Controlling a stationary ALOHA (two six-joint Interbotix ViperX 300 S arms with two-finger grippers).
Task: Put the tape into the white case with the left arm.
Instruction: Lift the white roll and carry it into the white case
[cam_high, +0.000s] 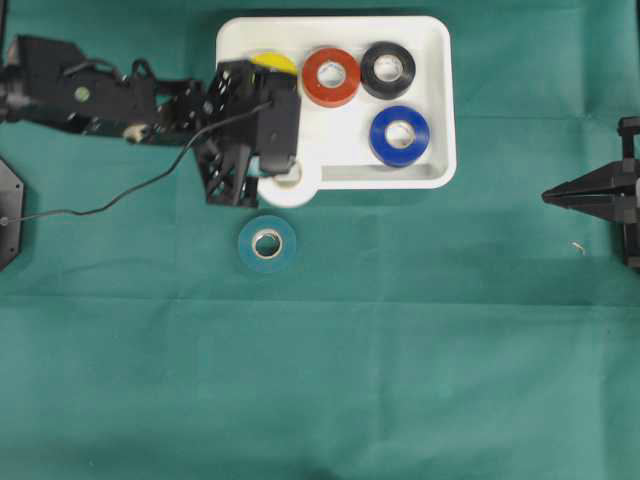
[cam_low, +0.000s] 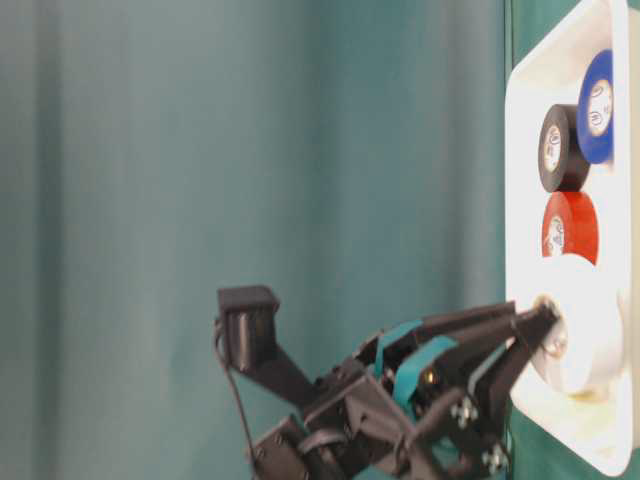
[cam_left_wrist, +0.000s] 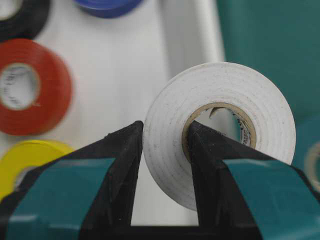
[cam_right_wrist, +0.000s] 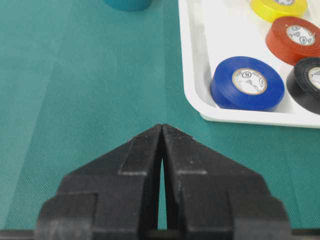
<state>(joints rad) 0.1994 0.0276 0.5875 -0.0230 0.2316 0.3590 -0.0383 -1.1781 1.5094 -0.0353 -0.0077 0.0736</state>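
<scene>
The left arm's black gripper with teal-striped fingers (cam_left_wrist: 165, 150) is clamped on a white roll of tape (cam_left_wrist: 218, 131), one finger outside the roll's wall and the other inside its brown cardboard core. From overhead the roll (cam_high: 290, 184) sits at the near left corner of the shallow white rectangular plastic case (cam_high: 440, 120), overlapping its rim. Inside the case lie a red tape roll (cam_high: 331, 76), a black tape roll (cam_high: 388, 69), a blue tape roll (cam_high: 399, 135) and a yellow tape roll (cam_high: 272, 62), partly hidden by the arm. A teal tape roll (cam_high: 266, 243) rests on the green cloth (cam_high: 400, 350) just below the case. The right arm's plain black gripper (cam_right_wrist: 162, 131) has its fingers pressed together, well apart from the case
</scene>
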